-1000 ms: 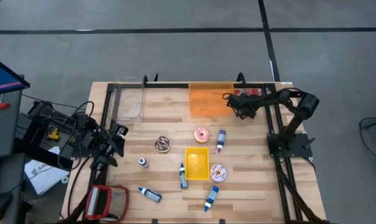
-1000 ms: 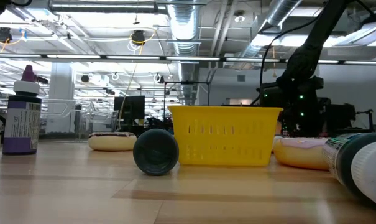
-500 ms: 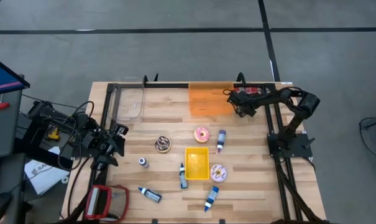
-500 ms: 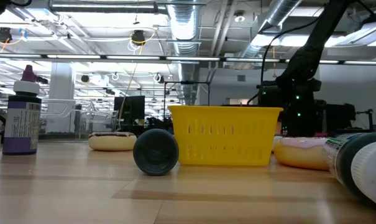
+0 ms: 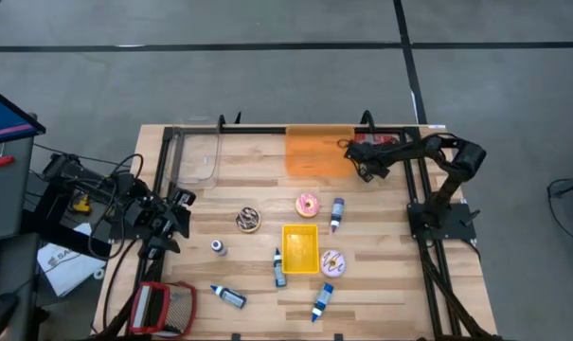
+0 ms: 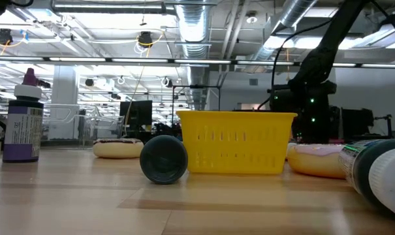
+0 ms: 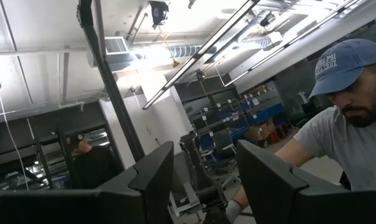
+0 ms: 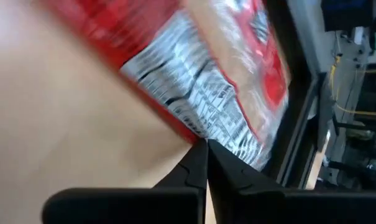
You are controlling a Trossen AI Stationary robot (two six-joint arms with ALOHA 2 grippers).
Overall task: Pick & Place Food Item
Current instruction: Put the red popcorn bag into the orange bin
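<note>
Right gripper [image 8: 206,148]: jaws fully closed, tips meeting at the red snack packet's [image 8: 222,74] edge, upper frame.

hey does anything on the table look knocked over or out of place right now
Several small dropper bottles lie on their sides around the yellow plastic basket, for example one with a blue cap near the front edge. The right gripper is shut at the edge of a red snack packet, apparently holding nothing.

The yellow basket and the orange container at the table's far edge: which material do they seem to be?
The small yellow slotted basket looks like opaque moulded plastic, judging by its slotted walls. The orange see-through container seems translucent plastic: the wood shows through it.
</note>
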